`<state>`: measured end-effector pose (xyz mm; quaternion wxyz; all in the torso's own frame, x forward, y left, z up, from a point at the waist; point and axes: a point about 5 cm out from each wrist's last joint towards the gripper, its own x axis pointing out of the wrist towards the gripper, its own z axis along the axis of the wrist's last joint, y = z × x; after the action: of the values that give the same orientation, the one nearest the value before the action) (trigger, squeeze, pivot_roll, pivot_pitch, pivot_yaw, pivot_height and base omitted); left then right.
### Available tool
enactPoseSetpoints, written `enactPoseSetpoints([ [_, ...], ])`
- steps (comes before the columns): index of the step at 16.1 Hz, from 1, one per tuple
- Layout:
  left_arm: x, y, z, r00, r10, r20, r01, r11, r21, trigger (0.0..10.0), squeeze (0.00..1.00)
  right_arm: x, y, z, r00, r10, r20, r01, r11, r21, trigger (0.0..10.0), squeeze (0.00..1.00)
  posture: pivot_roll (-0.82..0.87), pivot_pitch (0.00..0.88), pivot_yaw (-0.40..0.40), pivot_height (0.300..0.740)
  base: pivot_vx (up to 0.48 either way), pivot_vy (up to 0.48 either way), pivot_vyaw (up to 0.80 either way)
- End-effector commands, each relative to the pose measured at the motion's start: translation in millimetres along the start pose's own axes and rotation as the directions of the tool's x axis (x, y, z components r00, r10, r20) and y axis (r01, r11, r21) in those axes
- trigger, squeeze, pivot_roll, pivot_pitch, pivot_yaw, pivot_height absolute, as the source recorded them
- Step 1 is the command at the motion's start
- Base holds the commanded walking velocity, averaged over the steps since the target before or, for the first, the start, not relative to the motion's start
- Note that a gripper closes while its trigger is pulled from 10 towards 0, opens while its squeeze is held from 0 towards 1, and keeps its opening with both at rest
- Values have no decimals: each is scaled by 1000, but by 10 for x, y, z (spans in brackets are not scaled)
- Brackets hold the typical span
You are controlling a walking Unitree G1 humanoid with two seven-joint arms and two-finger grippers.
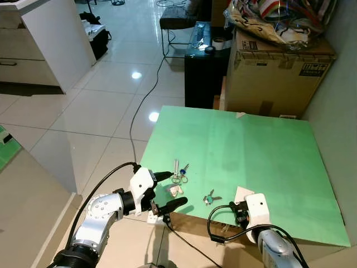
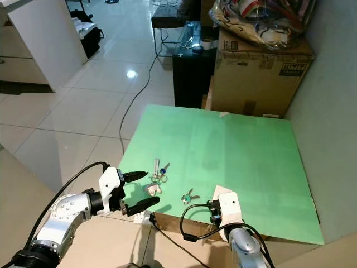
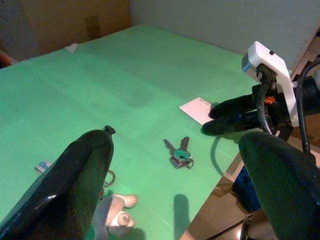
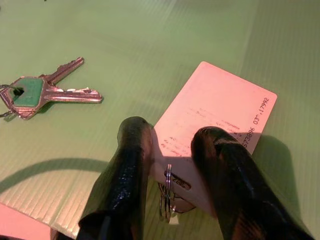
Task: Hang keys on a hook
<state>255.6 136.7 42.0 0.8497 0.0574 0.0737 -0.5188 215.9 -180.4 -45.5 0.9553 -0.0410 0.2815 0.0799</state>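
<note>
Status: early. My right gripper [image 4: 170, 165] is open around a key ring and the card [image 4: 215, 125]; left gripper [image 1: 163, 191] apart. 2 keys [image 1: 211, 196] lower centre. Hanging remains.

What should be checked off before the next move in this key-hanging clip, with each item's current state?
1. Left gripper open: ok, fingers spread wide at the near edge of the green table.
2. Left gripper lined up on a target: ok, the white hook lies between its fingers, the blue-tagged keys just beyond.
3. Right gripper placement: ok, fingers straddle the white card and a key ring.
4. Ring or card gripped: cannot tell.
5. Green-tagged keys free: ok, flat on the table, untouched.
6. Hook mounted for hanging: not ok, it lies loose.
</note>
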Motion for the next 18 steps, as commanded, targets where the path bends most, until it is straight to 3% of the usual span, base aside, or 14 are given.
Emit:
enactPoseSetpoints([
  [1, 15, 20, 20, 1000, -2, -9, 3, 1000, 16, 10000, 0, -23, 32, -84, 999, -3, -48, 4, 1000, 22, 0, 0, -114, 21, 102, 740, 0, 0, 0],
  [6, 64, 35, 49, 1000, 2, 2, -2, 1000, 15, 10000, 0, -1, 128, 650, 974, 29, 223, -19, 999, -44, 0, 0, -131, 16, 105, 740, 0, 0, 0],
  [10, 106, 32, 62, 1000, 1, 8, -1, 1000, 15, 10000, 0, -66, 134, 857, 962, 39, 269, -12, 995, -102, 0, 0, -137, 13, 102, 740, 0, 0, 0],
  [12, 113, 29, 62, 1000, 2, 10, -2, 1000, 15, 10000, 0, -107, 134, 826, 971, 33, 235, 1, 990, -141, 0, 0, -137, 13, 101, 740, 0, 0, 0],
  [13, 113, 28, 61, 1000, -2, 14, 2, 1000, 11, 10000, 0, -162, 155, 759, 973, 57, 222, -24, 989, -149, 10000, 0, -141, 13, 100, 740, 0, 0, 0],
  [15, 97, 32, 53, 1000, -7, 13, 6, 1000, 13, 10000, 0, -246, 118, 568, 982, 59, 181, -34, 990, -136, 10000, 0, -145, 14, 101, 740, 0, 0, 0],
  [16, 92, 38, 49, 1000, -6, 11, 6, 1000, 13, 10000, 0, -292, 68, 432, 989, 45, 142, -28, 993, -117, 10000, 1000, -150, 13, 105, 740, 0, 0, 0],
  [18, 91, 44, 42, 1000, -8, 9, 8, 1000, 13, 10000, 0, -337, 29, 303, 994, 38, 104, -26, 994, -110, 10000, 1000, -156, 12, 109, 740, 0, 0, 0],
])
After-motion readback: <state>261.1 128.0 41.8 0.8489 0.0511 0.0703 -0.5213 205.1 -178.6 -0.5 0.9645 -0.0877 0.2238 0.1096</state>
